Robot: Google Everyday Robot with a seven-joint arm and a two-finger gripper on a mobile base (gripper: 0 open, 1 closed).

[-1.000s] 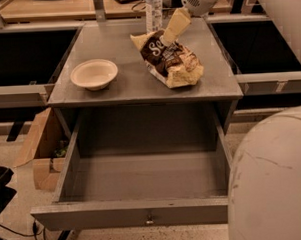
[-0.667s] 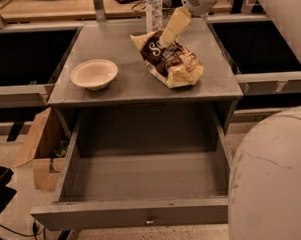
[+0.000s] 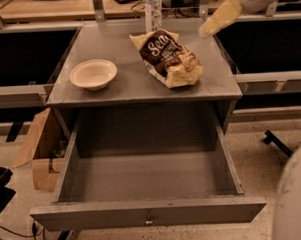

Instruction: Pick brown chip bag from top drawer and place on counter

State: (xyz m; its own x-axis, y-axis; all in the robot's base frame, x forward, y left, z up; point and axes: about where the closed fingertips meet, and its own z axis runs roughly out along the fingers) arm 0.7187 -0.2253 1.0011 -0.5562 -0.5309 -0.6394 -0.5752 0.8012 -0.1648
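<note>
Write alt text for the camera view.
The brown chip bag lies on the counter, right of a bowl, with the gripper hovering off its upper right, not touching it. Below, the top drawer stands open and empty.

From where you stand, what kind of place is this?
Probably a lab or office test area: a metal top drawer pulled open, a wooden desk behind, a cardboard box on the floor. The gripper hangs over the far right of the counter, apart from the brown chip bag.

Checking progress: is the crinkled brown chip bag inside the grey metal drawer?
No, the bag lies on the grey counter; the claw hovers right of it.
</note>
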